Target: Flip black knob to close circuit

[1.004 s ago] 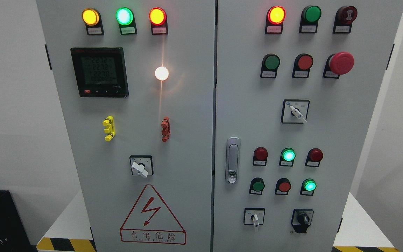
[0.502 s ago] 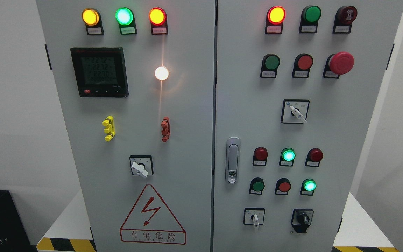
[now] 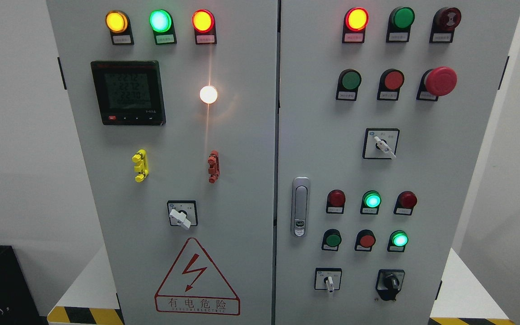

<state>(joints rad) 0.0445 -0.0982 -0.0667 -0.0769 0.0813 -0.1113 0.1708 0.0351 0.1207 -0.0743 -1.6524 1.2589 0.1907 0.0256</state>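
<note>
Head view: neither of my hands is in frame, so I can't tell their state. Nearest, low on the right door [image 3: 422, 180], the black knob [image 3: 390, 283] sits right of a white switch [image 3: 328, 283]. Nothing has changed over the last second; knob untouched, task not started. Further up: meter [image 3: 128, 92], red mushroom button [image 3: 440, 81]. No containers.

We've got bright, even light, pretty sharp focus all over, white lamp [image 3: 208, 94] blown out with a vertical glare streak, soft shadows under the buttons
</note>
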